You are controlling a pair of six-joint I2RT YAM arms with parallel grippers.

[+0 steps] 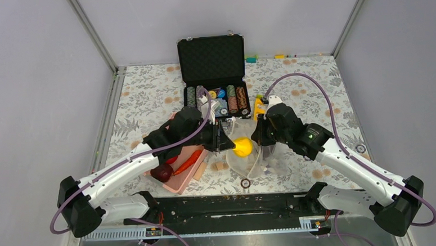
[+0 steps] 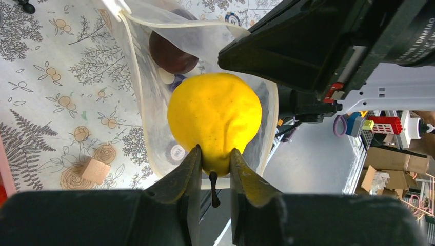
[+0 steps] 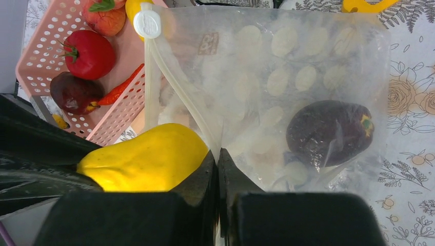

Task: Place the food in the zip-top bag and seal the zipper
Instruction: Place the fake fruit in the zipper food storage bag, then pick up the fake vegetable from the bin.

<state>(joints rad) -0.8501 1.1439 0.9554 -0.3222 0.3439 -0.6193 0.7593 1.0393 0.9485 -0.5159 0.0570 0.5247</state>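
Note:
My left gripper is shut on the stem end of a yellow toy pear and holds it at the open mouth of the clear dotted zip-top bag. My right gripper is shut on the bag's mouth edge, on the zipper strip, and holds it up. A white slider sits at the strip's far end. A dark purple eggplant lies inside the bag. From above, the pear sits between the left gripper and the right gripper.
The pink basket left of the bag holds a red tomato, a peach, a dark beet and an orange chili. An open black poker chip case stands behind. Wooden blocks lie by the bag.

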